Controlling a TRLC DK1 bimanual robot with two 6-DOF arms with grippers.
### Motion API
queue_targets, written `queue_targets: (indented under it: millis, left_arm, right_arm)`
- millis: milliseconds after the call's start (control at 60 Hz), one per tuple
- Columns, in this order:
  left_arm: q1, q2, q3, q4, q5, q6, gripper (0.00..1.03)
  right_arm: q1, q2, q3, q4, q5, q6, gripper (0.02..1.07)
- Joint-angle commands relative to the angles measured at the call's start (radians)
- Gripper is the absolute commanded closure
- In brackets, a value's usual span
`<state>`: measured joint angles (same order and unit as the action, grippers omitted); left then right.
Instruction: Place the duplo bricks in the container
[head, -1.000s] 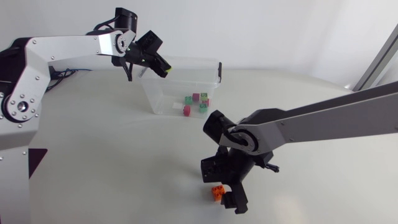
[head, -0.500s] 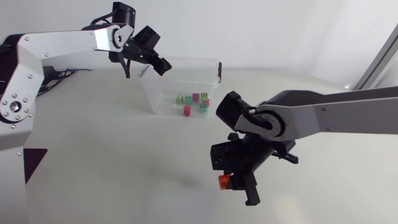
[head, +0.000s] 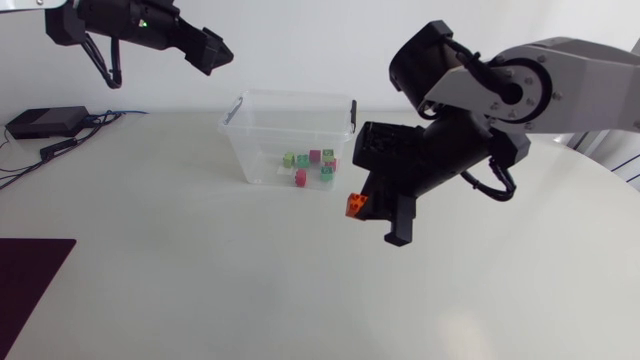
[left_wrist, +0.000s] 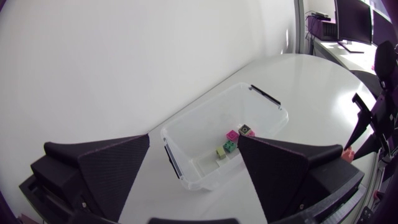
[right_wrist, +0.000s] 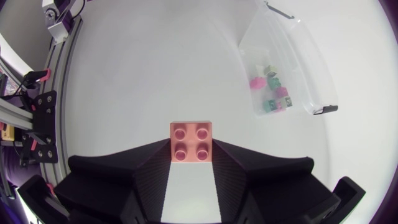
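A clear plastic container (head: 245, 150) stands at the back middle of the table, with several small duplo bricks (head: 312, 163) in green, pink and yellow on its floor. My right gripper (head: 368, 212) hangs in the air just right of and in front of the container, shut on an orange brick (head: 354, 205). In the right wrist view this brick (right_wrist: 191, 142) sits studs-up between the fingers (right_wrist: 242, 168), with the container (right_wrist: 311, 81) ahead to one side. My left gripper (head: 215, 52) is high up, left of the container, open and empty. Its wrist view looks down on the container (left_wrist: 186, 177) between the spread fingers (left_wrist: 112, 165).
A dark mat (head: 25, 275) lies at the table's front left edge. A small black box (head: 45, 122) with cables sits at the back left. In the left wrist view my right arm (left_wrist: 373, 118) shows beyond the container.
My right gripper shut on the orange brick and lifted it off the table toward the container. My left gripper opened, dropped a yellow-green brick into the container and drew back up and left.
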<state>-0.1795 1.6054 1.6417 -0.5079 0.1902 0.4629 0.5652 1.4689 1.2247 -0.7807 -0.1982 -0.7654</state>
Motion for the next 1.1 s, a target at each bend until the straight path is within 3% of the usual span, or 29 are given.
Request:
queue_targets:
  millis: [0,217,633,1083]
  left_arm:
    - [0.006,-0.098,-0.109,-0.004,-0.037,-0.04,0.04]
    - [-0.006,-0.321,-0.37,0.109,-0.192,-0.079,0.04]
    - [-0.009,-0.691,-0.755,0.117,-0.273,-0.106,0.04]
    - [-0.003,-1.061,-1.017,0.118,-0.376,-0.112,0.04]
  right_arm:
    - [-0.019,0.028,0.056,0.018,-0.003,0.049,0.84]
    - [-0.054,0.103,0.179,0.09,0.0,0.163,0.84]
    - [-0.077,0.265,0.303,0.29,0.074,0.333,0.84]
    - [-0.097,0.418,0.38,0.508,0.126,0.437,0.82]
